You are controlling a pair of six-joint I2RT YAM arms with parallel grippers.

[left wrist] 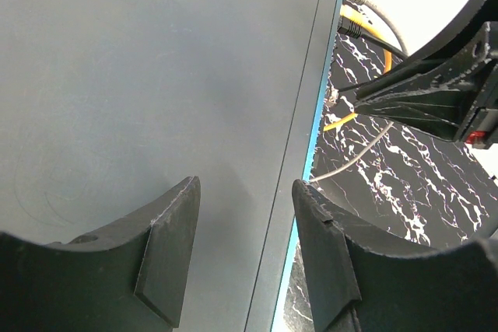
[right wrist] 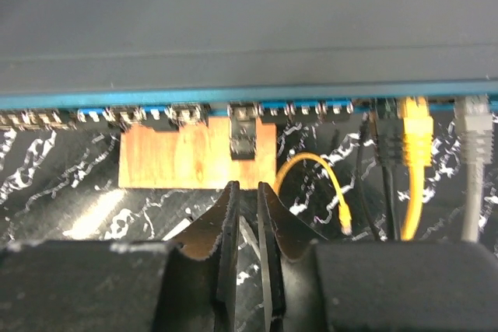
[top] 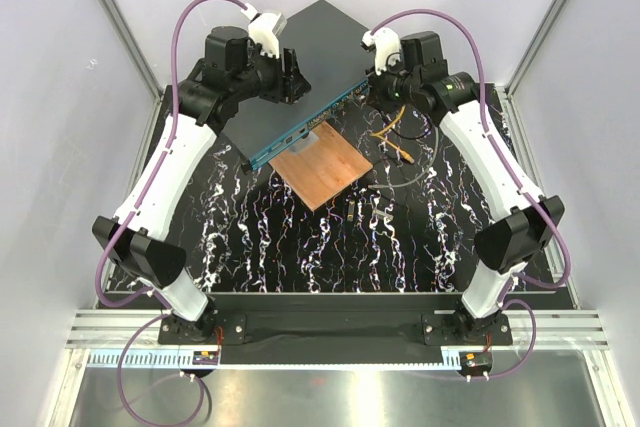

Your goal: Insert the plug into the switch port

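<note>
Across the black marbled table [top: 300, 247], walled in white, the switch [top: 300, 57] lies at the far middle, with a brown board [top: 322, 169] just beside its blue edge. Over its top the left gripper [left wrist: 245, 184] hovers, fingers spread. At that edge the right gripper [right wrist: 246, 186], fingers drawn nearly together, faces a black plug [right wrist: 243, 136] at a socket. Open room lies toward the near edge.

Two arms: white plastic link shells [top: 165, 172], black joint housings [top: 140, 252]. Purple looped cables [top: 183, 32] run from wrist to base, with white connector caps [top: 268, 27] at the wrists. Matte black wedge-shaped fingers [left wrist: 167, 250], edges scuffed pale.
</note>
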